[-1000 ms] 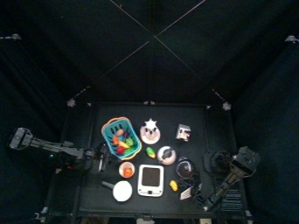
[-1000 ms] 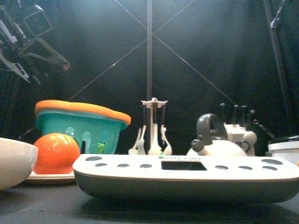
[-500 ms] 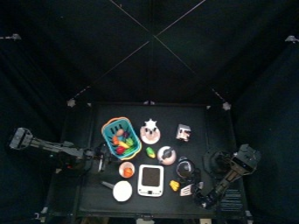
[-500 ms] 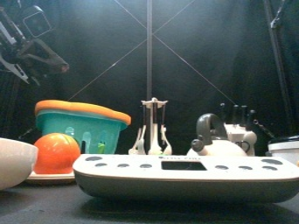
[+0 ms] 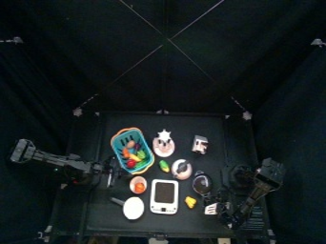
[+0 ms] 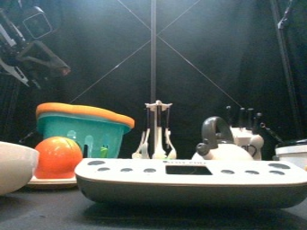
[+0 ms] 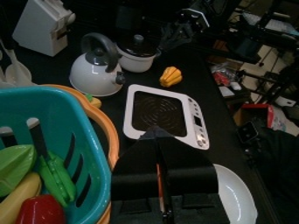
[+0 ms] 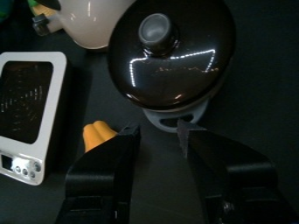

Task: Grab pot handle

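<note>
The small white pot (image 8: 170,52) with a dark glossy lid and pale silvery rim fills the right wrist view. Its short handle (image 8: 176,116) sticks out toward my right gripper (image 8: 158,133). That gripper stands open, with the stub just ahead of its fingertips and nothing held. From above, the pot (image 5: 204,179) sits right of centre and the right gripper (image 5: 209,199) is just in front of it. My left gripper (image 7: 160,153) is shut and hovers over the table's left side beside the basket, holding nothing. The left gripper (image 6: 30,54) hangs high at the left in the front view.
A white kettle (image 8: 82,22) stands beside the pot, with a white induction cooktop and a small yellow piece (image 8: 98,133) by the right gripper's jaw. A teal basket (image 5: 130,145) of toy food, an orange (image 6: 54,154) and a white disc (image 5: 132,207) lie to the left.
</note>
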